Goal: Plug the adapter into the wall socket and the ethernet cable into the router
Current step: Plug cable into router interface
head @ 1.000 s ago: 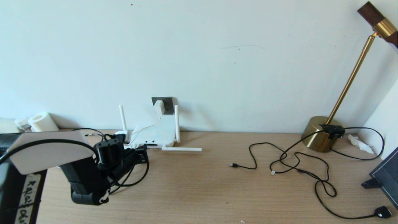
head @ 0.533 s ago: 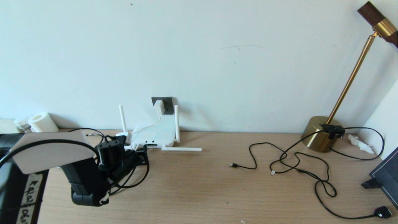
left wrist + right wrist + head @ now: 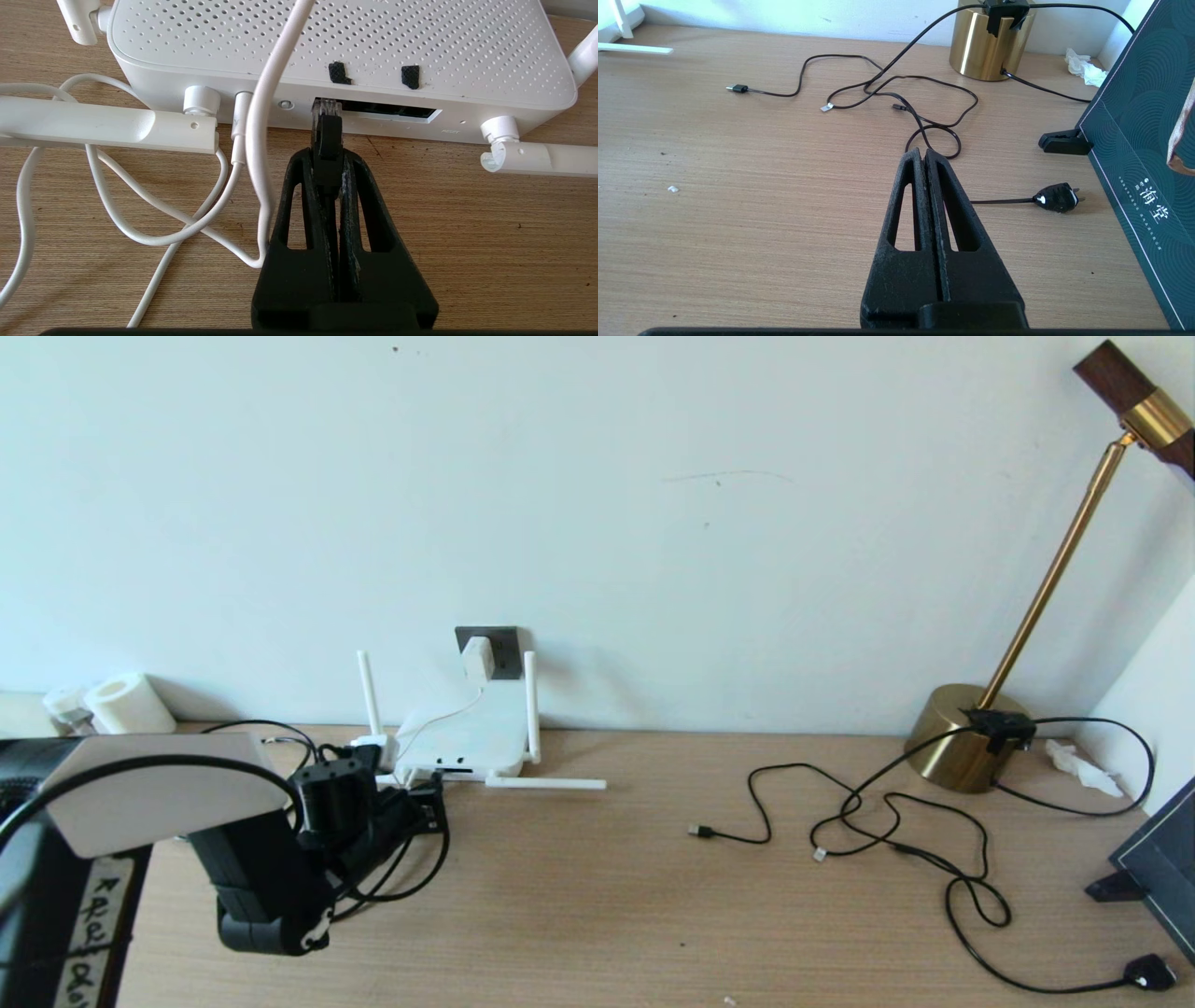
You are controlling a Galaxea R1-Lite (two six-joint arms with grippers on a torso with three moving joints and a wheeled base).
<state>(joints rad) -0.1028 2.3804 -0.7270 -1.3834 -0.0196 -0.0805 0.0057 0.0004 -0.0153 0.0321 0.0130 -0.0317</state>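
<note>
The white router lies at the wall with its port slot facing my left gripper. The white adapter sits in the dark grey wall socket, and its thin white cord runs down over the router. My left gripper is shut on the ethernet cable's black connector. The connector's clear tip touches the left end of the port slot. The black cable loops on the table under the left arm. My right gripper is shut and empty, low over bare table, and does not show in the head view.
White cords lie right beside the left fingers, between two folded-down antennas. Thin black lamp cords sprawl at the right, with a black plug, a brass lamp base and a dark box. A paper roll stands far left.
My left gripper has stayed in place with the connector. The router and the adapter have not moved. The right side looks the same.
</note>
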